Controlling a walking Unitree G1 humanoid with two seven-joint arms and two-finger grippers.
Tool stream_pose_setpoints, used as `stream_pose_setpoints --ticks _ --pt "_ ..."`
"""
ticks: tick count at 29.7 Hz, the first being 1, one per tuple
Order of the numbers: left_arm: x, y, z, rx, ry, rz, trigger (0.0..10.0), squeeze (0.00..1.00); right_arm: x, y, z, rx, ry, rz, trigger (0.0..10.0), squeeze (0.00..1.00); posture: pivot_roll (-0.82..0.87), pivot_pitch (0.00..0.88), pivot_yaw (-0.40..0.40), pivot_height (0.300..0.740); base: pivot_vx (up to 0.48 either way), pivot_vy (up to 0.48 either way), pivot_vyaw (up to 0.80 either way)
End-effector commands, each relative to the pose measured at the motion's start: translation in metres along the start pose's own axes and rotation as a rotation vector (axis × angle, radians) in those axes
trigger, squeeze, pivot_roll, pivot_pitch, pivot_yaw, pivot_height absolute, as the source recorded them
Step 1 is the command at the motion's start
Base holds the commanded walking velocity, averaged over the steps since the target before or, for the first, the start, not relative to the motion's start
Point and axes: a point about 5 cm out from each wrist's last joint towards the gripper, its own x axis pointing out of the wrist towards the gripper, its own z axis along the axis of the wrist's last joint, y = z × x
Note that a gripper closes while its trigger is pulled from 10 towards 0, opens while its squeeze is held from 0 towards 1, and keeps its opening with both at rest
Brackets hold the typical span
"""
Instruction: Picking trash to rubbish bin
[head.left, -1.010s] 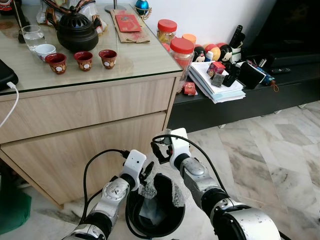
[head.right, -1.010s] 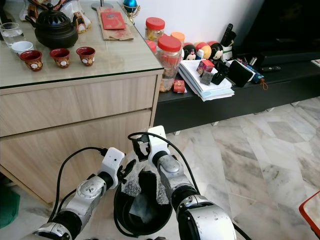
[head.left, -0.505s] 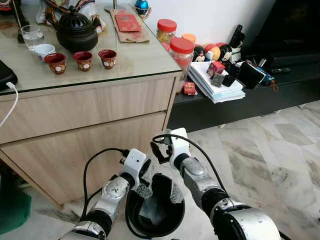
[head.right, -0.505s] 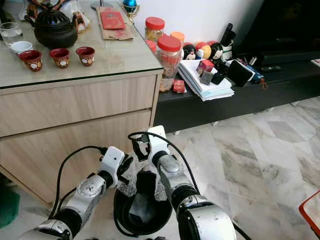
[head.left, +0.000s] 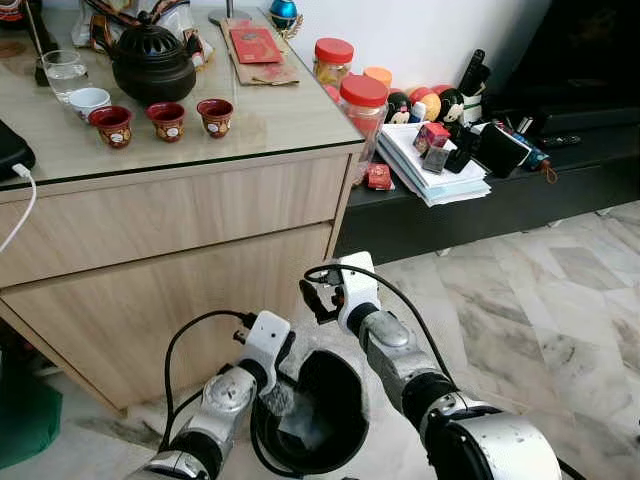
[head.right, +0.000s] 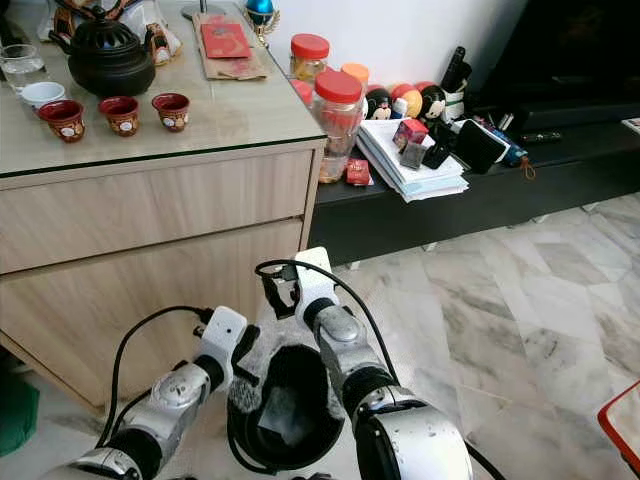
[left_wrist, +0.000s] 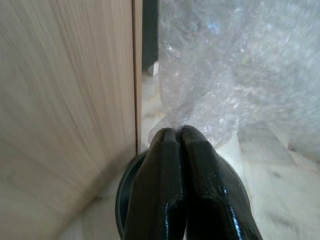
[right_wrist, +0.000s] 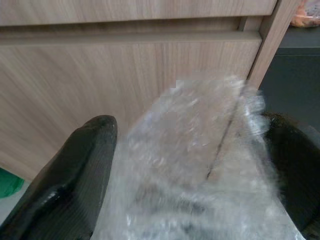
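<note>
A black rubbish bin (head.left: 358, 425) stands on the marble floor right below me, against the wooden cabinet. A sheet of clear bubble wrap (left_wrist: 220, 75) hangs over its rim and down inside it. My left gripper (left_wrist: 172, 132) is shut on one edge of the wrap at the bin's left rim. My right gripper (right_wrist: 180, 165) is above the bin's far rim; the wrap (right_wrist: 210, 120) fills the space between its two visible fingers. Pale trash lies at the bin's bottom.
The wooden cabinet (head.left: 170, 260) rises just behind the bin, with a teapot (head.left: 152, 62) and cups on its glass top. A low black bench (head.left: 480, 215) to the right holds jars and papers. Open marble floor (head.left: 540, 310) lies to the right. Something green (head.left: 25, 420) sits at the lower left.
My left gripper has sunk lower with the bubble wrap, which stood above the rim earlier and now lies mostly inside the bin.
</note>
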Motion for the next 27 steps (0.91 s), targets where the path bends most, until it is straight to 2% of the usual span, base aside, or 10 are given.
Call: stream_pose_setpoints --ticks 1,15,16,17,27 --pt "-0.001 -0.007 -0.008 0.001 0.044 -0.019 0.0 0.0 0.002 -0.004 0.012 0.007 -0.039 -0.012 10.0 0.0 -0.04 0.099 -0.189 0.74 0.0 0.0 0.0" --pt "-0.007 -0.009 -0.023 0.001 0.117 0.006 0.0 0.0 0.003 -0.009 0.02 0.006 -0.06 -0.023 10.0 0.0 -0.04 0.098 -0.19 0.74 0.0 0.0 0.0" --pt "-0.007 -0.01 -0.024 0.003 0.126 0.008 6.2 0.0 0.003 -0.01 0.021 0.006 -0.061 -0.027 10.0 0.0 -0.04 0.098 -0.191 0.74 0.0 0.0 0.0" --pt "-0.007 -0.01 -0.024 0.002 0.127 0.009 10.0 0.0 0.003 -0.01 0.02 0.006 -0.061 -0.028 10.0 0.0 -0.05 0.099 -0.19 0.74 0.0 0.0 0.0" --pt "-0.003 -0.014 -0.018 -0.02 0.102 -0.021 10.0 0.0 0.0 -0.011 0.011 0.009 -0.042 -0.035 10.0 0.0 -0.05 0.102 -0.19 0.74 0.0 0.0 0.0"
